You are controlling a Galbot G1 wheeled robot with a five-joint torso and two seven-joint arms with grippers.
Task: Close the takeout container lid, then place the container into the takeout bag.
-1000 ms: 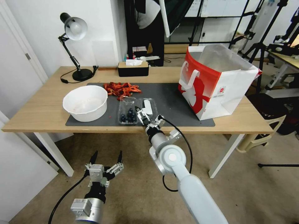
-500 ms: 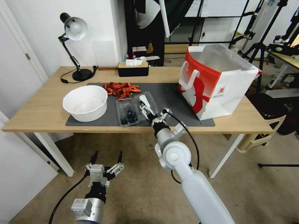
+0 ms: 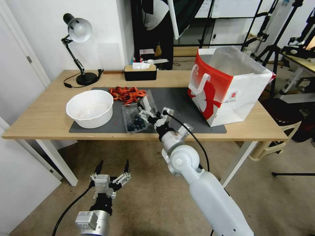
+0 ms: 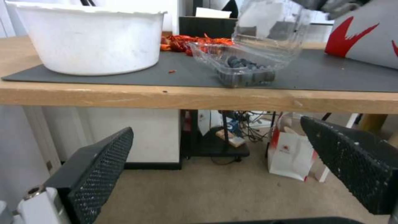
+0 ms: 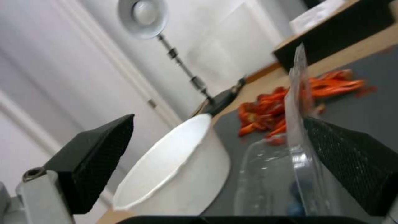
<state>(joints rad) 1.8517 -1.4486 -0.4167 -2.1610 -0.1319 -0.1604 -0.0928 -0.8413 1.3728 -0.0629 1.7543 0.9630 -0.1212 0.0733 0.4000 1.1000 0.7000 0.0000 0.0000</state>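
Head view: I see the takeout container [image 3: 134, 118], a clear clamshell tray with dark blueberries inside, lying on the dark grey mat [image 3: 183, 98] near the front edge of the wooden table [image 3: 46, 114]. I take the container as the landmark.

Its lid [image 3: 148, 100] stands raised on the container's right side, tilted up and not closed over the tray. My right gripper [image 3: 144, 112] reaches over the table edge to the container's right side. In the right wrist view its fingers [image 5: 348, 161] are spread wide: one lies against the outer face of the raised lid [image 5: 296, 124], the other is well apart on the bowl side, and nothing is clamped between them.

Left of the container, close beside it on the mat, stands the white round bowl [image 3: 90, 108]. Behind the container lies a heap of red peels [image 3: 127, 93], and farther back the black tissue box [image 3: 140, 72] and the desk lamp [image 3: 77, 49]. The takeout bag [image 3: 229, 88], red and white with white handles, stands open-mouthed well to the container's right, on the mat's right end.

My left gripper [image 3: 111, 168] hangs just above table height, in front of the container and to its left, fingers [image 4: 95, 174] spread and empty. The left wrist view looks level at the container [image 4: 240, 63] from about table-top height.
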